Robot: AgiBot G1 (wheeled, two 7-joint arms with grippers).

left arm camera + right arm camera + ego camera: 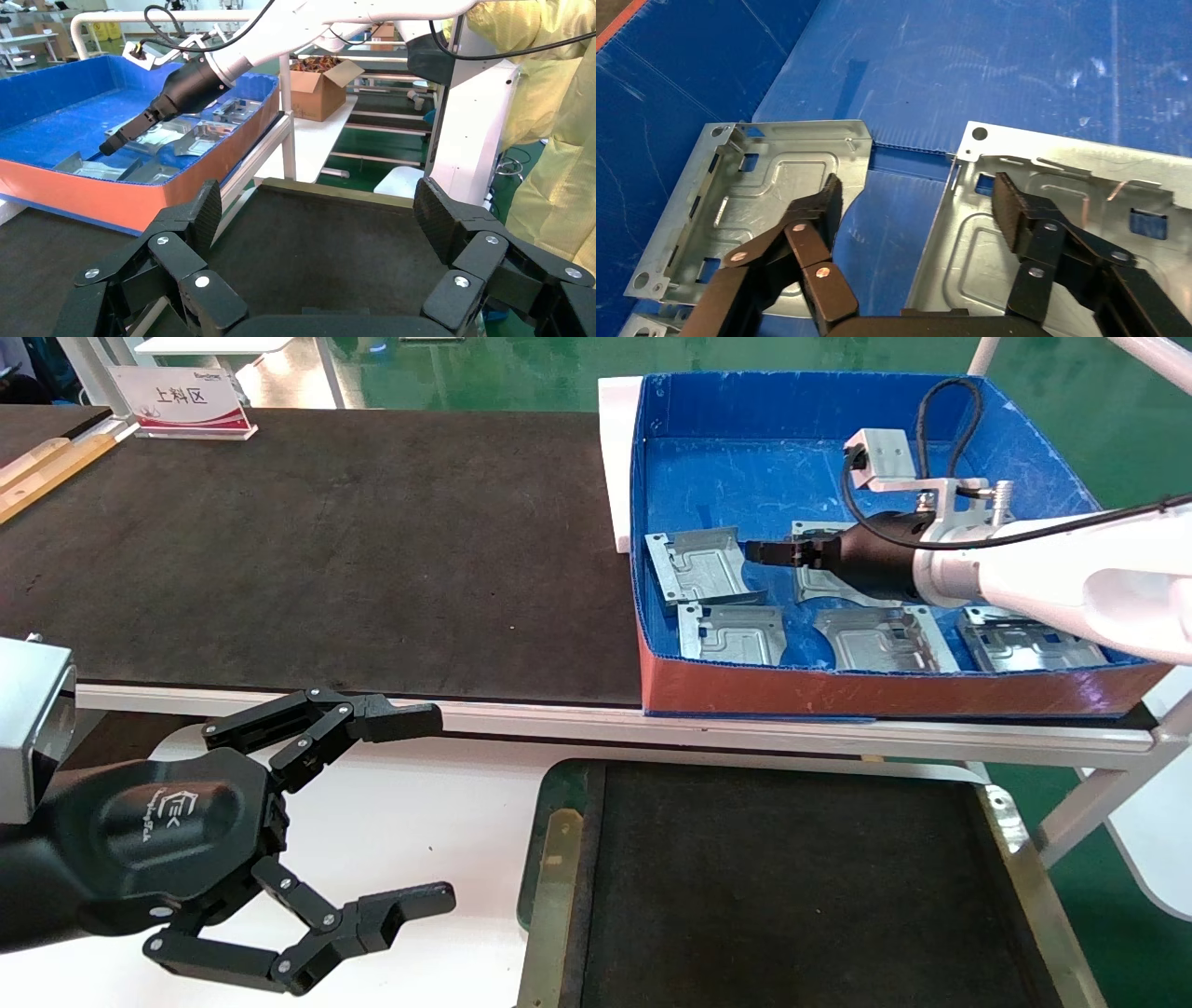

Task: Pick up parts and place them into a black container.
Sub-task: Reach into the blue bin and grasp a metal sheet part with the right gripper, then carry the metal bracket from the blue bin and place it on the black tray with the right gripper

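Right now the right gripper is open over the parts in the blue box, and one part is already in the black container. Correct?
Not quite. The black container holds no part in the head view. The rest stands: the right gripper is open above the parts in the blue box.

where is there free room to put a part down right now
The black container floor is entirely bare inside its brass rim. The blue box is bare along its far wall, crowded near its red front with parts, the open right hand above them.

silver-grey parts point(703, 565), blue box point(819, 421) red front, black container point(792, 887)
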